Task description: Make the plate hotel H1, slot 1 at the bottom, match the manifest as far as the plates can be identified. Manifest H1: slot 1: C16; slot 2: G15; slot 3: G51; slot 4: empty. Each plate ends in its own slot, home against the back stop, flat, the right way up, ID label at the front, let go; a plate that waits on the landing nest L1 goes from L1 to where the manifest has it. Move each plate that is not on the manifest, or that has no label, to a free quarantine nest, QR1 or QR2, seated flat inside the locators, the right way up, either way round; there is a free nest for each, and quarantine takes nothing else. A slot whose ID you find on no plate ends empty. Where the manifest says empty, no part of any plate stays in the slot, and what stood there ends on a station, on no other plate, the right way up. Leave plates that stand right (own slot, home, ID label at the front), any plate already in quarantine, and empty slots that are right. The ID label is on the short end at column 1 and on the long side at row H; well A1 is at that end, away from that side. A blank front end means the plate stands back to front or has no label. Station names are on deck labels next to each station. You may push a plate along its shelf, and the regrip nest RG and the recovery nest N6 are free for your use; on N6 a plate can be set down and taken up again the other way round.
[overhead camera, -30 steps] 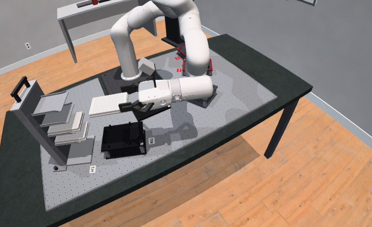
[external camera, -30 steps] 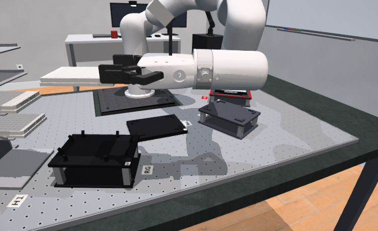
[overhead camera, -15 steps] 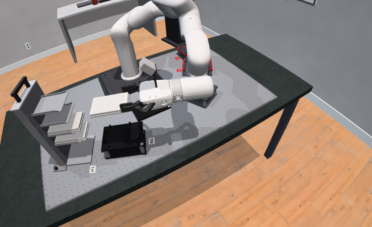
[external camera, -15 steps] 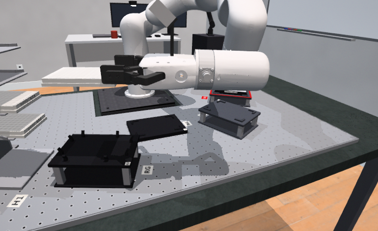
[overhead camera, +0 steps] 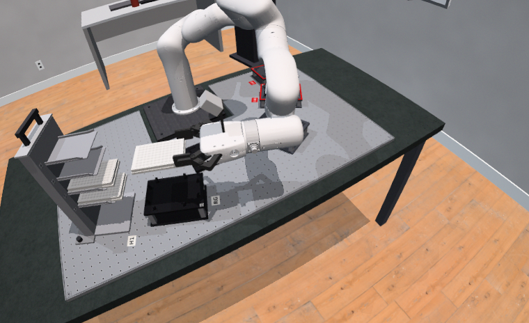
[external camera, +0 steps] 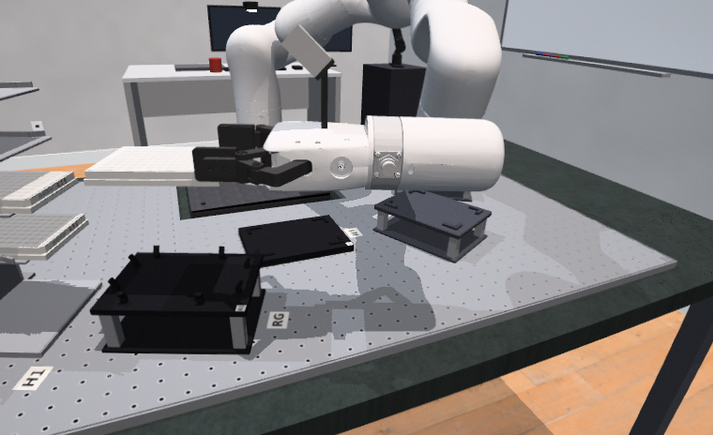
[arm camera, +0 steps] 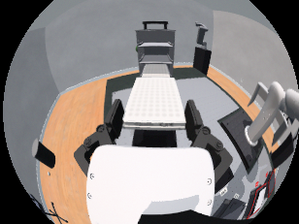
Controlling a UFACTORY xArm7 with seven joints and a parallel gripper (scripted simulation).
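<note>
Spanning wide, the gripper (overhead camera: 194,159) clamps a white plate (overhead camera: 157,154) level.

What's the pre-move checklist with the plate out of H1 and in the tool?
1. Grip: tool shut on the white plate, fingers on both long sides in the wrist view. ok.
2. Plate level: flat in the exterior view. ok.
3. Plate out of hotel H1: it hangs in front of the shelves with a gap. ok.
4. Plate ID: no label readable in any view. cannot tell.
5. RG nest: nothing on it. ok.
6. Quarantine nests: mostly hidden behind the arm. cannot tell.
</note>
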